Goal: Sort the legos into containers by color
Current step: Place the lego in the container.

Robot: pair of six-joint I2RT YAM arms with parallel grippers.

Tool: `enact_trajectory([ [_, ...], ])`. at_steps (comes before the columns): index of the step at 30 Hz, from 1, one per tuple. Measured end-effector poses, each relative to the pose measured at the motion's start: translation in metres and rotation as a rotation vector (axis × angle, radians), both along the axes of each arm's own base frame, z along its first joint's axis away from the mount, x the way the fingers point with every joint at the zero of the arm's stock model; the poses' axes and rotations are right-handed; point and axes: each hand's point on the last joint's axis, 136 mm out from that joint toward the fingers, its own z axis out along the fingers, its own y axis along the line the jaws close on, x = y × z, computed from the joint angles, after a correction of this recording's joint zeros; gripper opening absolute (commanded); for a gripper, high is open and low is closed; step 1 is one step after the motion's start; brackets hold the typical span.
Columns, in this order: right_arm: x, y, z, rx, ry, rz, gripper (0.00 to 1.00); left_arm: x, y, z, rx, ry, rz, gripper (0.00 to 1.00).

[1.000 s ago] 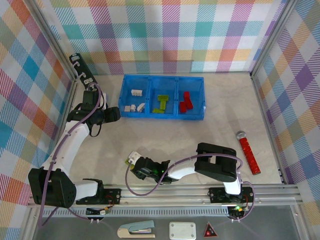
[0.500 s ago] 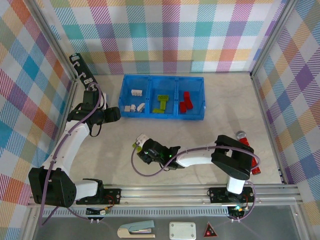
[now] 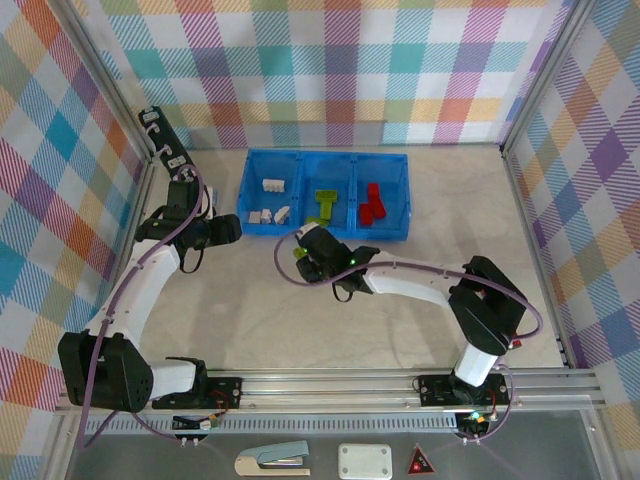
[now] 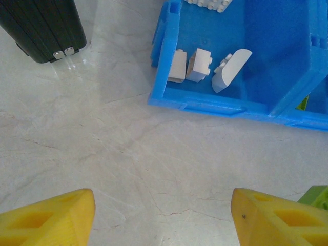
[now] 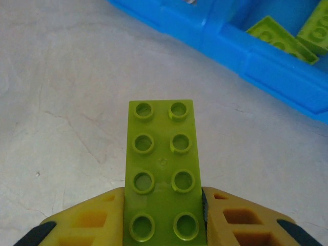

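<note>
Top view: the blue tray (image 3: pixel 300 153) lies at the far side of the table (image 3: pixel 240 295), with white bricks (image 3: pixel 272 185) in its left compartment, green bricks (image 3: pixel 325 203) in the middle one and red bricks (image 3: pixel 372 203) in the right one. The left gripper (image 3: pixel 228 232) sits just beside the tray's near left corner. The right gripper (image 3: pixel 303 250) is positioned just in front of the tray's near wall, close to the divider between the left and middle compartments. Left wrist view: the left gripper (image 4: pixel 164 215) is released, jaws wide apart above bare table with nothing between them; the tray's left compartment with four white bricks lies ahead, and a black block (image 4: pixel 46 25) stands at upper left. Right wrist view: the right gripper (image 5: pixel 164 225) is clenched on a lime green brick (image 5: pixel 163 154) with eight studs facing the camera, held above the table, near the tray wall but apart from it.
</note>
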Motion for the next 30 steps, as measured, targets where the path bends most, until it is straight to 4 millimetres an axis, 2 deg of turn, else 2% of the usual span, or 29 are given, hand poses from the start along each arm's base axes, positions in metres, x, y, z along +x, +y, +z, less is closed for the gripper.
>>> enact_trajectory([
  [4,0.021,-0.014,0.019,0.011,0.034,-0.075,0.19,0.0,0.0,-0.001,0.004,0.003,-0.001,0.71],
  [9,0.066,-0.031,0.051,0.042,0.046,-0.205,0.16,-0.001,0.001,-0.003,0.004,0.01,-0.001,0.71],
  [13,0.101,-0.039,0.057,0.029,0.059,-0.295,0.15,0.0,0.001,-0.003,0.004,0.012,-0.001,0.71],
  [16,0.12,-0.048,0.05,-0.007,0.067,-0.36,0.14,0.0,0.001,-0.003,0.004,0.012,-0.001,0.71],
  [20,0.135,-0.054,0.038,-0.045,0.09,-0.412,0.14,0.0,0.001,-0.003,0.004,0.012,-0.001,0.7],
  [25,0.145,-0.049,0.017,-0.038,0.144,-0.412,0.15,-0.001,0.0,-0.003,0.002,0.012,-0.003,0.7],
  [30,0.152,-0.031,-0.003,0.009,0.215,-0.379,0.16,0.0,0.0,-0.004,0.001,0.014,-0.004,0.7],
])
